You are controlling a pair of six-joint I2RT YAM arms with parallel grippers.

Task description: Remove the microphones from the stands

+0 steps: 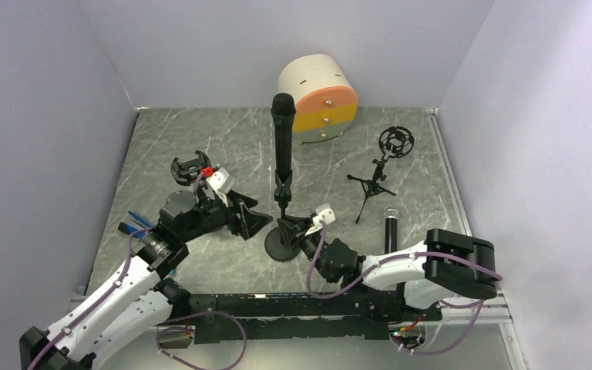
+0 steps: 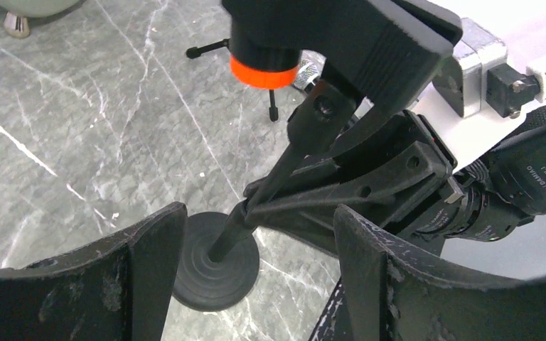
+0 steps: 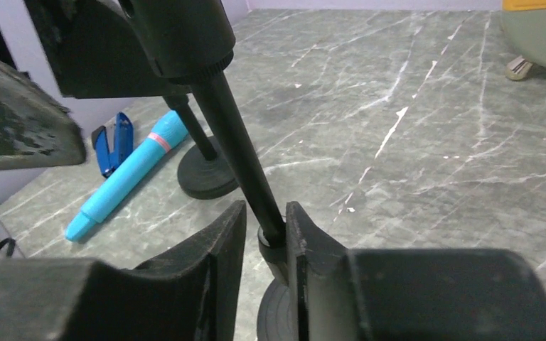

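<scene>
A black microphone [image 1: 283, 131] stands upright in the clip of a black stand [image 1: 281, 243] at mid-table. My right gripper [image 1: 302, 231] reaches in from the right at the foot of the stand. In the right wrist view its jaws [image 3: 264, 213] bracket the stand's thin pole [image 3: 238, 156]: the right finger touches it and the left finger stands a sliver off. My left gripper [image 1: 253, 220] is open just left of the stand. Its wide-spread fingers [image 2: 149, 270] frame the round base [image 2: 213, 273] and the right gripper's fingers [image 2: 355, 192].
A second small stand [image 1: 193, 169] stands at the left, with a blue microphone [image 3: 128, 174] and a blue clip-like tool [image 3: 114, 145] lying near it. At the right are another black microphone [image 1: 391, 227] and a tripod with a shock mount [image 1: 381, 173]. A round drawer unit [image 1: 317, 96] is at the back.
</scene>
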